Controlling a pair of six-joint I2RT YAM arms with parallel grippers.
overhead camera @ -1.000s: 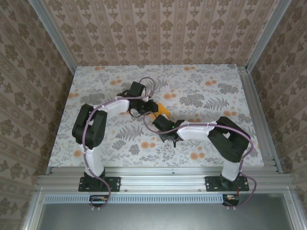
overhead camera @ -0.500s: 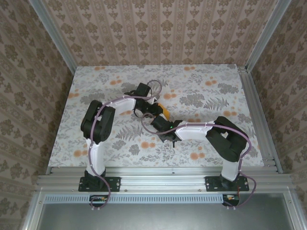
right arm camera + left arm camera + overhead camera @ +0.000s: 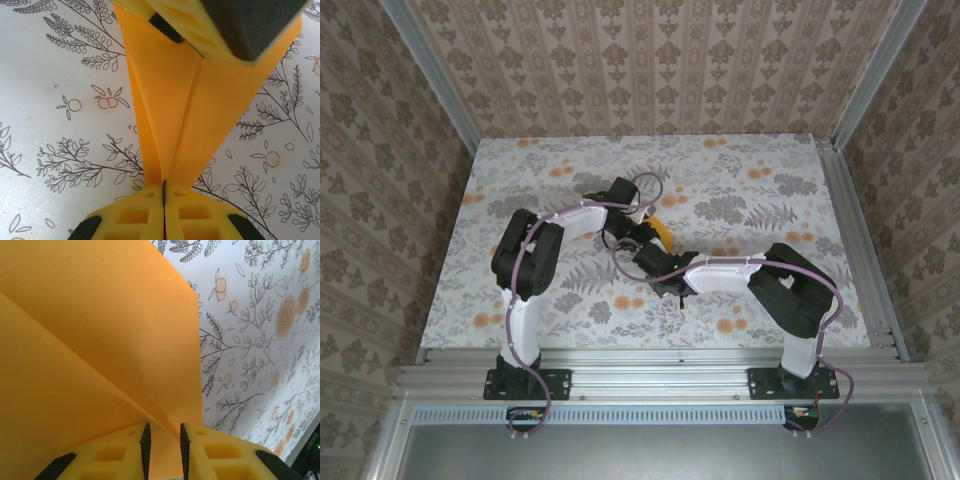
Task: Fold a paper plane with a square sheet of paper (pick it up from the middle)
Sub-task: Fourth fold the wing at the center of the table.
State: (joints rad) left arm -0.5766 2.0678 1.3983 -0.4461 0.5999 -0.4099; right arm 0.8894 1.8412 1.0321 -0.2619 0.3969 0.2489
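The square sheet of paper [image 3: 200,110] is folded into a bright-orange dart shape with a centre crease, lying on the floral table near the middle [image 3: 663,228]. My right gripper [image 3: 164,187] is shut on its narrow end, pads pressed together on the crease. My left gripper [image 3: 163,437] is at the wide end, jaws a little apart, with a raised fold of the paper [image 3: 100,340] running into the gap. From above, the left gripper [image 3: 638,230] and right gripper [image 3: 650,260] sit close together, hiding most of the paper. One left finger [image 3: 175,20] shows over the wide end.
The table [image 3: 770,200] has a grey leaf print with small orange flower spots. Aluminium rails [image 3: 850,240] run along its right and near edges, and patterned walls close in the back and sides. The two forearms nearly touch at the table's middle.
My left arm has drawn its elbow in to the right, and its gripper has slid slightly right over the paper. The right gripper stays on the narrow end.
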